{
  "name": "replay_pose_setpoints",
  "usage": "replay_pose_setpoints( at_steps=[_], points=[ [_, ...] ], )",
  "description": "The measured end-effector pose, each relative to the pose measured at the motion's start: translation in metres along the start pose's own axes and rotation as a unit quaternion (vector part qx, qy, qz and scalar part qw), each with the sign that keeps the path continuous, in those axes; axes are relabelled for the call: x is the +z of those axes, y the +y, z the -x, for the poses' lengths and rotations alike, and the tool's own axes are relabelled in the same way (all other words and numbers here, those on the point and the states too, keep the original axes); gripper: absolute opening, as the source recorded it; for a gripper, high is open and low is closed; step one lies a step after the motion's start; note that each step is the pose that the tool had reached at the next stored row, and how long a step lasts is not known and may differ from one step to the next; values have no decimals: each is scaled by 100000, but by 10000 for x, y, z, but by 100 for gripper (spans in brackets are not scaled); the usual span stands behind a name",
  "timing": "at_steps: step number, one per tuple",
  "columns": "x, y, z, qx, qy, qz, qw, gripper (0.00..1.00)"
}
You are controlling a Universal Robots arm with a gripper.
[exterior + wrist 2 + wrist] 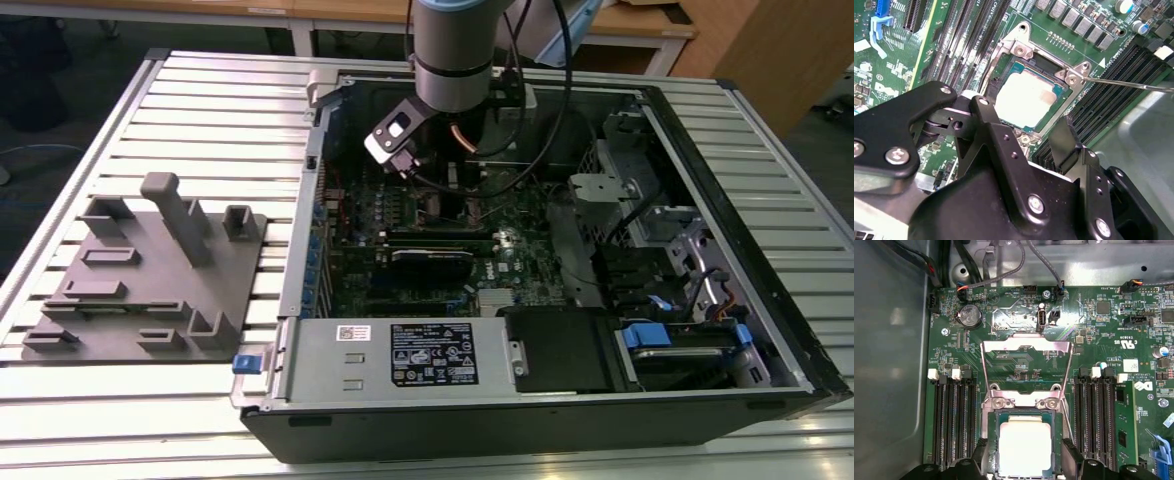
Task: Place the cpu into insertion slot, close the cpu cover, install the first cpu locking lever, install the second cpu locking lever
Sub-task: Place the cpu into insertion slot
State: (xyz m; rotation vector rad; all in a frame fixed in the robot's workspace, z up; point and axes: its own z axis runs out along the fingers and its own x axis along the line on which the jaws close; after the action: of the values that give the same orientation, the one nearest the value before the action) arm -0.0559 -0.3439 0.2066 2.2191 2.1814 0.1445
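The cpu (1024, 445) (1026, 97) lies flat in the insertion slot (994, 415), its pale silver top facing up. Beyond the socket, the cpu cover (1026, 346) stands swung open on its hinge, and green board shows through its square opening. My gripper (1025, 456) (1021, 117) (434, 195) hovers low over the socket, open. Its black fingers (1071, 452) straddle the chip with a gap on each side. A thin wire locking lever (1134, 84) sticks out sideways from a corner of the socket frame.
Black memory slots (951, 415) (1099, 415) flank the socket closely on both sides. A coin battery (968, 316) and cables (1004, 275) lie beyond the cover. A silver power supply box (400, 355) sits at the case front. A grey fixture (147, 270) stands on the table at the exterior view's left.
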Motion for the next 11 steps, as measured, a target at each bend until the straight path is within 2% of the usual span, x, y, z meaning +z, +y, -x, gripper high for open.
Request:
replay_pose_setpoints(
  at_steps=[6,8,9,11],
  points=[
    [0,0,0,6,2,2,100000,65],
    [0,0,0,4,0,0,100000,53],
    [0,0,0,9,4,4,100000,53],
    [0,0,0,12,0,1,100000,42]
  ],
)
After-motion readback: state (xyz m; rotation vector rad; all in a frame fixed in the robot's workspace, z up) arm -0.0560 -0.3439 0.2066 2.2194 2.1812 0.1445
